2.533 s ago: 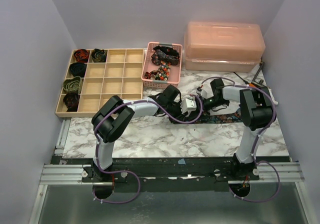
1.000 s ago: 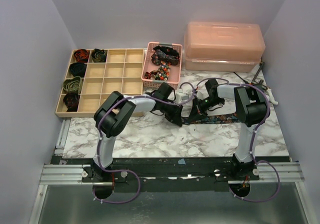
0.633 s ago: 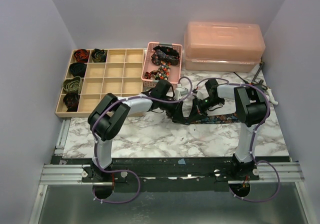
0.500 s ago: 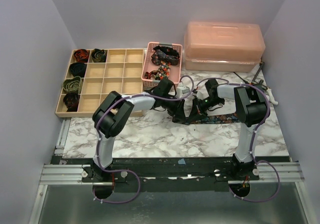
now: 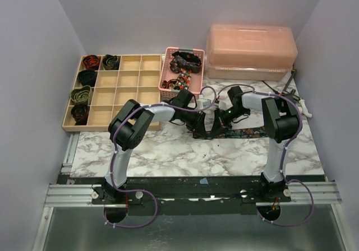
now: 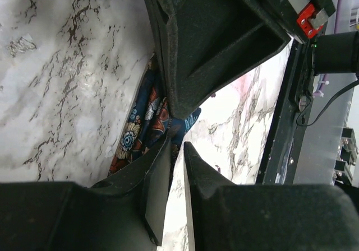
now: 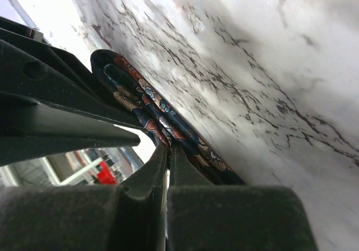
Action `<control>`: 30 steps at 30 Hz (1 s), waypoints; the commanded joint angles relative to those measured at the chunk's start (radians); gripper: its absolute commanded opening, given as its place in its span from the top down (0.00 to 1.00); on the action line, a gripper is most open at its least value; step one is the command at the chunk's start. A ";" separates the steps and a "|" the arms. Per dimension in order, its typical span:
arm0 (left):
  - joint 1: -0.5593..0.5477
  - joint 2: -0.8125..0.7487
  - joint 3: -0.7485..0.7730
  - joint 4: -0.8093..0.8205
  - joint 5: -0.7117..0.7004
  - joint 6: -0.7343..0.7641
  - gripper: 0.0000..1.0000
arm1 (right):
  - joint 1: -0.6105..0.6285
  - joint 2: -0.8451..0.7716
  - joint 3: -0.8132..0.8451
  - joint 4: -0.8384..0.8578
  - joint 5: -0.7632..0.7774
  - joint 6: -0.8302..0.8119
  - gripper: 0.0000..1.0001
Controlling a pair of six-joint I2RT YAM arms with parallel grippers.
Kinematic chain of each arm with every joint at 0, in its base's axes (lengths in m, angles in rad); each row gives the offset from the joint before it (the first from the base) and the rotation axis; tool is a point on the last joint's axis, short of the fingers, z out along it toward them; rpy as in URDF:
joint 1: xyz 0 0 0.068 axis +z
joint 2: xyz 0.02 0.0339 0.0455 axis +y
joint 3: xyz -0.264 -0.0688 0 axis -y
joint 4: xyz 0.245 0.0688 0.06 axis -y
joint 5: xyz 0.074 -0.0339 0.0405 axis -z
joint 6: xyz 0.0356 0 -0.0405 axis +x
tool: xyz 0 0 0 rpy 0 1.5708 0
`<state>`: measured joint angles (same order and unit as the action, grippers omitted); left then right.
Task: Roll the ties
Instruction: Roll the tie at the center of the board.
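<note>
Robotics lab cell, by every sign. Closed in on three sides by plain lilac walls (image 5: 33, 49). Arm bases bolted to an aluminium rail (image 5: 73, 194), trailing purple cables (image 5: 147, 220). Marble-print tabletop (image 5: 168, 153) under the left gripper (image 5: 208, 129). Beyond it leftward a wooden divider tray (image 5: 126, 88), straight beyond a pink basket (image 5: 166, 71), rightward stacked lidded plastic boxes (image 5: 251, 52).

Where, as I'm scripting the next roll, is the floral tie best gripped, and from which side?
Grip the floral tie at its looped left end, coming down from above with jaws across its width. It lies flat and thin on the marble table, so probably only a fold or edge offers a pinch, and a coil starts from an end.
</note>
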<state>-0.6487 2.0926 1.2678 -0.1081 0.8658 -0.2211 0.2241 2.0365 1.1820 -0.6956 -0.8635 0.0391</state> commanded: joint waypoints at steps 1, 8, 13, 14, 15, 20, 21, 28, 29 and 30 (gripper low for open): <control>0.020 0.080 -0.013 -0.155 -0.076 0.074 0.76 | 0.013 -0.052 0.074 -0.024 0.118 -0.054 0.99; 0.022 0.074 -0.004 -0.151 -0.063 0.084 0.74 | 0.026 -0.004 0.097 -0.058 0.140 -0.077 0.99; 0.033 0.019 -0.038 -0.112 -0.044 0.103 0.71 | 0.026 -0.021 0.136 -0.086 0.118 -0.091 0.99; 0.035 0.004 -0.051 -0.102 -0.041 0.108 0.71 | 0.026 -0.021 0.146 -0.095 0.112 -0.092 0.99; 0.037 -0.014 -0.059 -0.092 -0.037 0.112 0.70 | 0.025 -0.021 0.159 -0.106 0.101 -0.098 0.99; 0.052 -0.126 -0.102 -0.015 -0.013 0.127 0.52 | 0.027 0.002 0.161 -0.109 0.119 -0.124 0.99; 0.053 -0.162 -0.120 0.021 -0.010 0.128 0.48 | 0.027 0.015 0.153 -0.101 0.128 -0.132 0.99; 0.064 -0.378 -0.257 0.153 -0.159 0.242 0.28 | 0.026 0.120 0.113 -0.027 0.193 -0.152 0.99; 0.061 -0.386 -0.273 0.158 -0.185 0.276 0.24 | 0.026 0.134 0.115 -0.027 0.193 -0.155 0.99; 0.058 -0.394 -0.284 0.168 -0.204 0.310 0.20 | 0.026 0.142 0.116 -0.028 0.192 -0.157 0.99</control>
<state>-0.5888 1.7615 1.0382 -0.0265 0.7925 -0.0624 0.2512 2.0949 1.3231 -0.7708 -0.7956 -0.0689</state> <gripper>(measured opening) 0.720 0.011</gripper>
